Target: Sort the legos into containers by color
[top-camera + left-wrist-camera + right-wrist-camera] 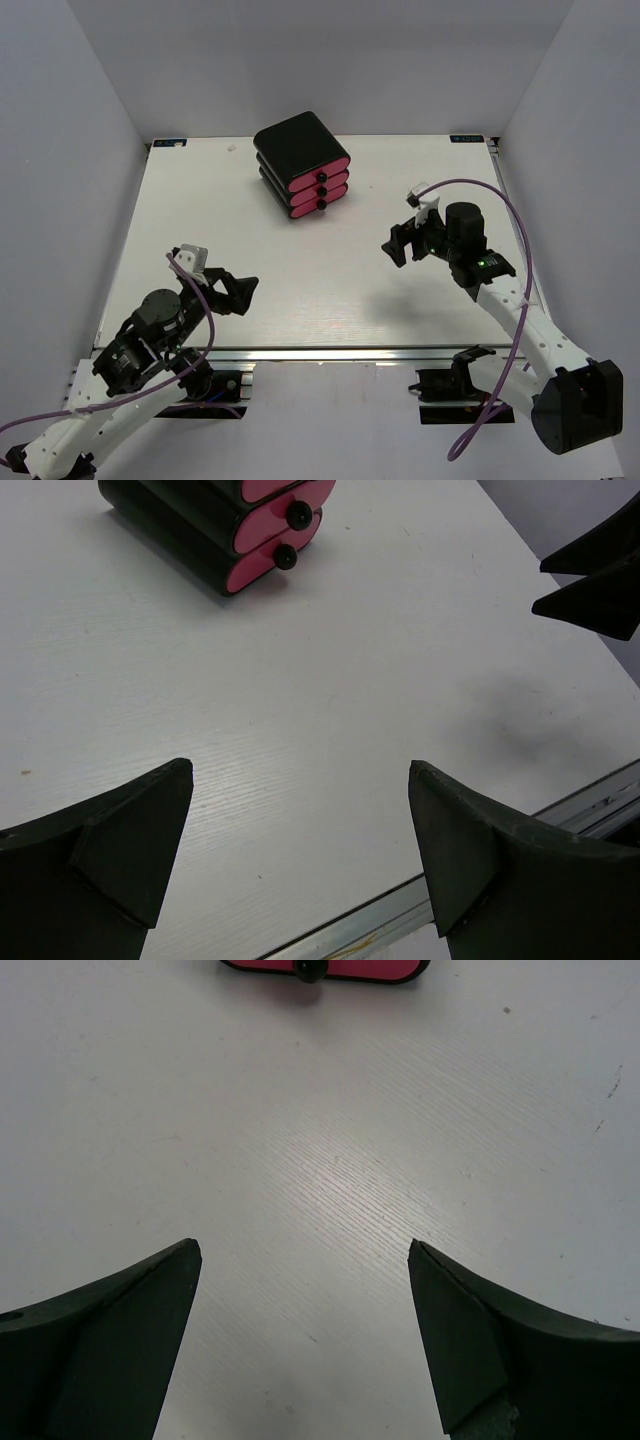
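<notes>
One black, round-cornered cabinet (293,140) sits at the far middle of the table (200,220). It stacks three shallow pink drawers (337,178), each with one small black knob (322,190). The left gripper (238,295) and the right gripper (398,245) both gape wide and hold nothing.

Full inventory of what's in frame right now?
cabinet: 1, black with rounded corners, far middle of the table
drawers: 3, pink fronts, stacked inside the cabinet, all look pushed in
knobs: 3, black and round, one on each drawer front
legos: 0 visible in any view
table: 1, white, with a metal rail along its near edge
left arm: 1, black and white, near left
right arm: 1, black and white, near right
left gripper: 1, black, open, holding nothing, above the near-left table
right gripper: 1, black, open, holding nothing, above the table, right of the cabinet
</notes>
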Controlling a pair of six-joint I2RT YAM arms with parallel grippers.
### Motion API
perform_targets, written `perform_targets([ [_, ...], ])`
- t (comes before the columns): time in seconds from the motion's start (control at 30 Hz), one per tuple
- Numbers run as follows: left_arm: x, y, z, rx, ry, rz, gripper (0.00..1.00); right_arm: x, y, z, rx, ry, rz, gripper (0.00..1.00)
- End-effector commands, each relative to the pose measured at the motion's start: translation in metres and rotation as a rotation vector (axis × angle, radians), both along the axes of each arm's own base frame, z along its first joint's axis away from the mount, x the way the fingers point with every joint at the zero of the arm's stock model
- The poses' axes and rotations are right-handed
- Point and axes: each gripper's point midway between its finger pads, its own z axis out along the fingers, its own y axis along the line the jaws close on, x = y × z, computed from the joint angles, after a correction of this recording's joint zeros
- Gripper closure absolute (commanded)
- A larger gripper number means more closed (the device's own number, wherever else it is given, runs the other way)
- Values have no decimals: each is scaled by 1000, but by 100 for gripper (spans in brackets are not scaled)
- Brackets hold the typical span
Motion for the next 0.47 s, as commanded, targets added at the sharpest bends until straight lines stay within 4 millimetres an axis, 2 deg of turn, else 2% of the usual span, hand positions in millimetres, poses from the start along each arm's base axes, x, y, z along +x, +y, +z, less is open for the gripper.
perform_targets([
  [0.0,-3,-4,4,-2,-3,-29,2,7,-3,4,17,-27,-24,11],
  [0.2,-4,-6,6,-8,-17,-44,2,6,-6,11,32,-46,-32,11],
  [0.43,-4,-8,5,-5,-15,-54,2,7,-9,8,52,-13,-46,11],
])
